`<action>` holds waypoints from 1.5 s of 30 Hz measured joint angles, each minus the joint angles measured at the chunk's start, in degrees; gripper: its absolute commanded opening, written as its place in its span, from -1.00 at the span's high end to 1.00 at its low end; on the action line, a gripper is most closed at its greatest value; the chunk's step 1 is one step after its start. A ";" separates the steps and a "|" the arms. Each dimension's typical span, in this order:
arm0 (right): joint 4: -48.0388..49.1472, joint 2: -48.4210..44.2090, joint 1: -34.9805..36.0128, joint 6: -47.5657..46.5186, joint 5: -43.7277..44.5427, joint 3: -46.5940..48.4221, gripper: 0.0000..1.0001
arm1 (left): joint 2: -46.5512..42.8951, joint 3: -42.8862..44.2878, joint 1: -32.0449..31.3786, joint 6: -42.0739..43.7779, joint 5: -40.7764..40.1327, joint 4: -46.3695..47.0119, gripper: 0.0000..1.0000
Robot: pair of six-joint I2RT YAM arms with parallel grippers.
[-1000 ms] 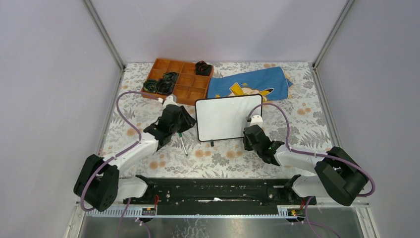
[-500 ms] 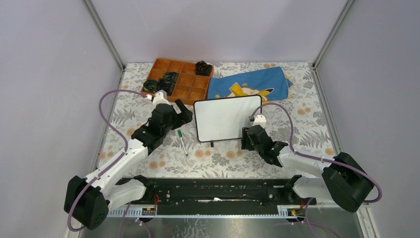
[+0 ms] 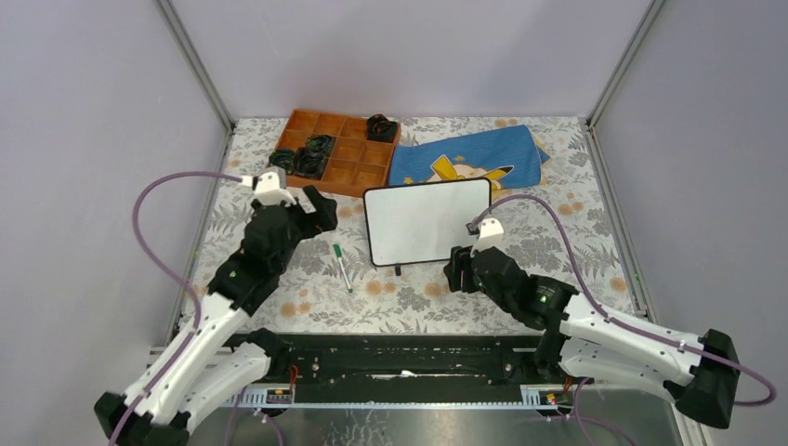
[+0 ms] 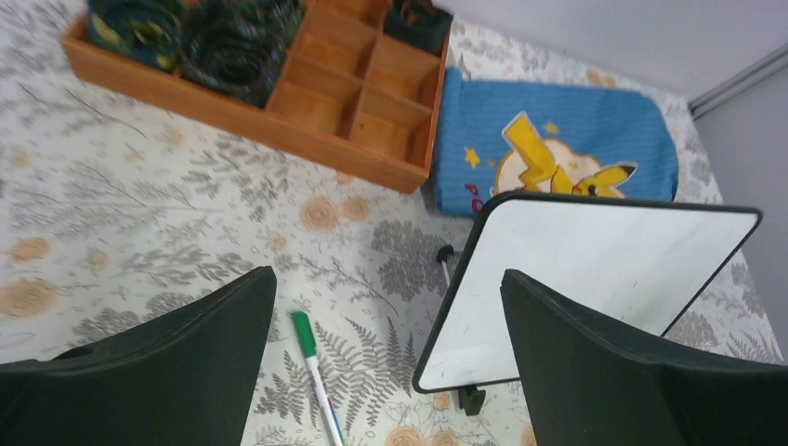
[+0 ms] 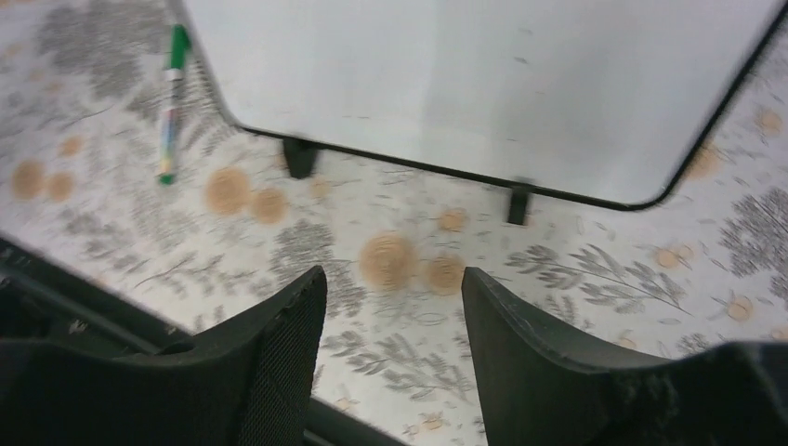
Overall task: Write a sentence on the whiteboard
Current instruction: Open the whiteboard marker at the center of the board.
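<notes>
The whiteboard (image 3: 427, 221) stands tilted on its two small black feet at mid-table, its face plain white; the sentence is not in view. A green-capped marker (image 3: 342, 268) lies flat on the tablecloth just left of the board, also seen in the left wrist view as the marker (image 4: 311, 372) and in the right wrist view as the marker (image 5: 172, 102). My left gripper (image 3: 314, 209) hovers left of the board, open wide and empty (image 4: 386, 279). My right gripper (image 3: 457, 271) sits below the board's right corner, open with nothing between its fingers (image 5: 392, 274). The whiteboard (image 5: 483, 84) fills the top of that view.
A wooden compartment tray (image 3: 358, 172) with several dark coiled items (image 3: 311, 153) stands at the back left. A blue cartoon-print cloth (image 3: 469, 158) lies behind the board. A black rail (image 3: 400, 358) runs along the near edge. Grey walls close in both sides.
My left gripper opened off the marker, which now lies on the cloth, and drew back to the left. My right gripper opened and pulled back from the board's right edge.
</notes>
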 measured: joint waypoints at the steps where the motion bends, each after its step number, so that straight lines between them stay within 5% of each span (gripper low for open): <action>1: -0.72 -0.20 2.12 -0.09 0.72 1.29 -0.22 | -1.95 -0.07 0.00 1.29 -0.72 0.00 -0.97; 6: -1.44 8.46 11.98 -1.66 4.76 10.69 -0.15 | -13.55 -1.81 0.00 5.22 -4.90 0.46 -0.98; 23: 1.66 54.77 19.47 -1.36 5.55 48.70 0.04 | -31.04 -6.10 0.04 5.14 -29.29 0.02 -0.97; 39: -11.98 79.49 16.02 1.36 -0.15 76.26 0.11 | -29.99 -6.58 0.04 3.76 -30.80 -0.50 -0.97; 45: -15.47 81.20 12.94 1.99 -0.90 77.88 0.10 | -29.88 -6.58 0.02 3.61 -29.73 -0.52 -0.97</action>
